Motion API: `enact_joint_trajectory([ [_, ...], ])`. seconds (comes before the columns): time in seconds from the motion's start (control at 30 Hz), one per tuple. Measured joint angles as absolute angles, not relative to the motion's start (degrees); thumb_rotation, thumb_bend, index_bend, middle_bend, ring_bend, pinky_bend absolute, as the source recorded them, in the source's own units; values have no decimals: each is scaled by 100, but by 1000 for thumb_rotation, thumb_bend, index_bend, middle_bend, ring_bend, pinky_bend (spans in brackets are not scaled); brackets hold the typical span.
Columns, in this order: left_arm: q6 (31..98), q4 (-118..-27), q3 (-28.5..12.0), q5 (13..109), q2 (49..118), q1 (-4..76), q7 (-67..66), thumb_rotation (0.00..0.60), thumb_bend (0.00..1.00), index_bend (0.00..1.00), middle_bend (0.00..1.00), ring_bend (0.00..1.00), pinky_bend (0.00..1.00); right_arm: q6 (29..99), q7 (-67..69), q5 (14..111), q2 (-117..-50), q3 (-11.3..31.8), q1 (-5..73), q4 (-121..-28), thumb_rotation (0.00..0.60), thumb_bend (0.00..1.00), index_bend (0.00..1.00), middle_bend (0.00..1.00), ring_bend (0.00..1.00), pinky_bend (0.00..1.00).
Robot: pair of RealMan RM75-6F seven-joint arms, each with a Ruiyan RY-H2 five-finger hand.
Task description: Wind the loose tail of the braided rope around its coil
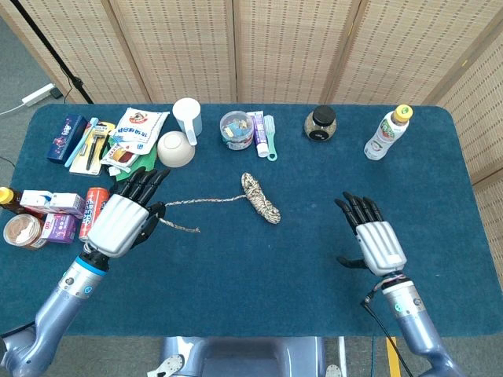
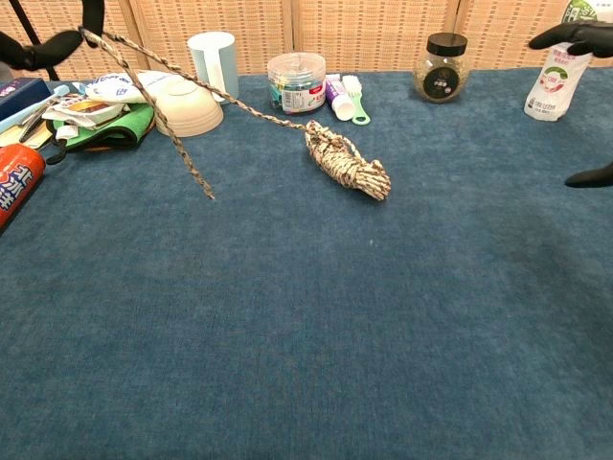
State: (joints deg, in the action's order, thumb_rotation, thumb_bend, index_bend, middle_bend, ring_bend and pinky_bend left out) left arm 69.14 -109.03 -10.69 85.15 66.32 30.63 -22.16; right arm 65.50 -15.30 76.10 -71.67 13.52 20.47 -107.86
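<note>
The braided rope coil lies on the blue table near the middle. Its loose tail runs taut from the coil's far end leftward up into my left hand, which holds it raised off the table. The tail's free end dangles down from that hand. In the chest view only the left hand's dark fingers show at the top left corner. My right hand hovers with fingers spread to the right of the coil, holding nothing; its fingertips show at the chest view's right edge.
A white bowl, pale cup, clear tub, toothpaste, brush, dark jar and bottle line the back. A red can, boxes and packets crowd the left side. A folding screen stands behind.
</note>
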Motion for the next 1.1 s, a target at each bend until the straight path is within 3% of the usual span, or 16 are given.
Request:
enact_joint_trajectory([
  [0.37,7037,-11265,-1394,8275,6053,3084,-2062,600,506,574,0,0,0,5930,-2786,5691,-7985,1851,3224,-10781,600,0,0,0,0,0],
  [0.83,6951,-11383,-1344,8240,6275,3275,-2246,600,505,574,0,0,0,6635,-4586,2722,-9601,2371,4967,-9989,600,0,0,0,0,0],
  [1.1,6920,-11299,-1349,8209,6405,3374,-2203,600,505,574,0,0,0,6907,-4885,2074,-10189,2571,5578,-9335,600,0,0,0,0,0],
])
